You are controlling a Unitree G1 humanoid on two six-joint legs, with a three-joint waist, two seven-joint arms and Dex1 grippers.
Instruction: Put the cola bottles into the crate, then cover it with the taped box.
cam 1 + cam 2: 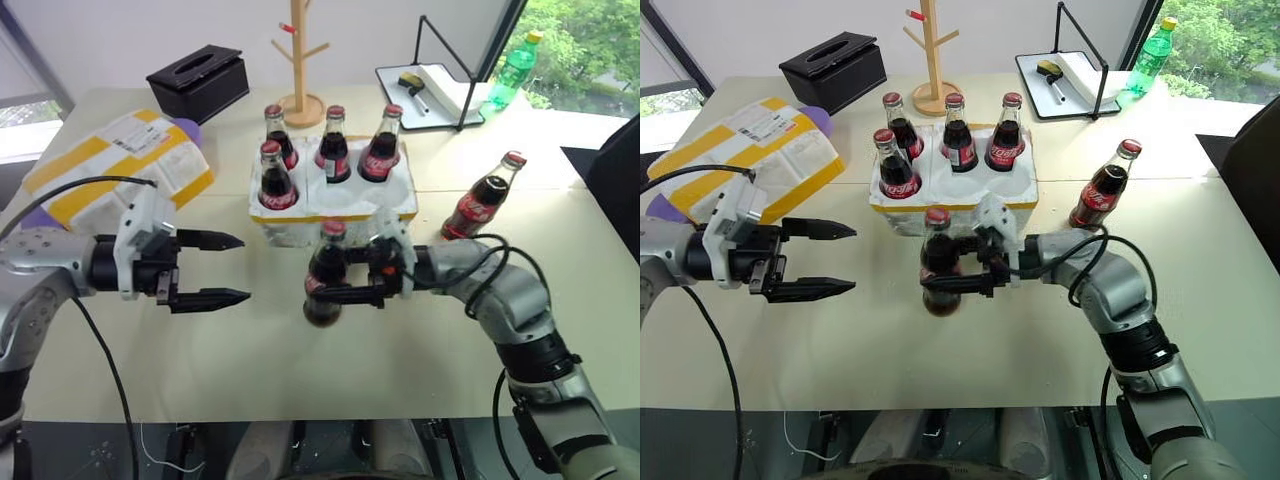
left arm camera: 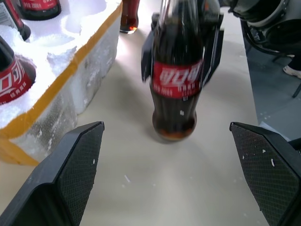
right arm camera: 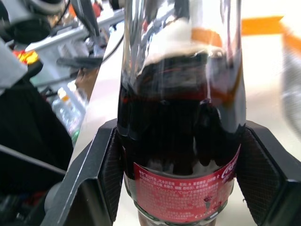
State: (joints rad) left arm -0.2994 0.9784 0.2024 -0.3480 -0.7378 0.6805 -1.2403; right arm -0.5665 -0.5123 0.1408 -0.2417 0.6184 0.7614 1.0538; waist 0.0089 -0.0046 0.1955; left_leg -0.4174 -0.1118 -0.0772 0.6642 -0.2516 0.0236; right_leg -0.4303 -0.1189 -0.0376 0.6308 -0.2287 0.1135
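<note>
Four cola bottles (image 1: 331, 146) stand in the wells of the crate (image 1: 400, 203) on the bench (image 1: 300, 370) in the left eye view, three in the far row and one in the near row. The crate lies just beyond both pincers. The right pincer (image 1: 340, 281) points toward the robot's left, and its two black fingers are clamped on the waist of a fifth bottle (image 1: 323, 276), upright, just in front of the crate's near wall. Whether that bottle's base rests on the bench cannot be told. The left pincer (image 1: 228, 268) faces it from the other side, its fingers wide apart with nothing between them, a gap of bare bench separating it from the gripped bottle. A sixth bottle (image 1: 484, 197) stands past the right arm, beside the crate's right end. The taped box (image 1: 110, 165) lies beyond the left pincer, to the crate's left.

From the right eye view, a black tissue box (image 1: 835, 68) and a wooden peg stand (image 1: 933, 60) sit behind the crate, and a green plastic bottle (image 1: 1149, 58) stands far beyond the right arm.

Seen from the left wrist, the gripped bottle stands straight ahead between the spread fingers (image 2: 70, 174), with the crate's yellow-banded wall to one side.

Seen from the right wrist, both pads (image 3: 113, 174) press on the dark glass and the red label.
</note>
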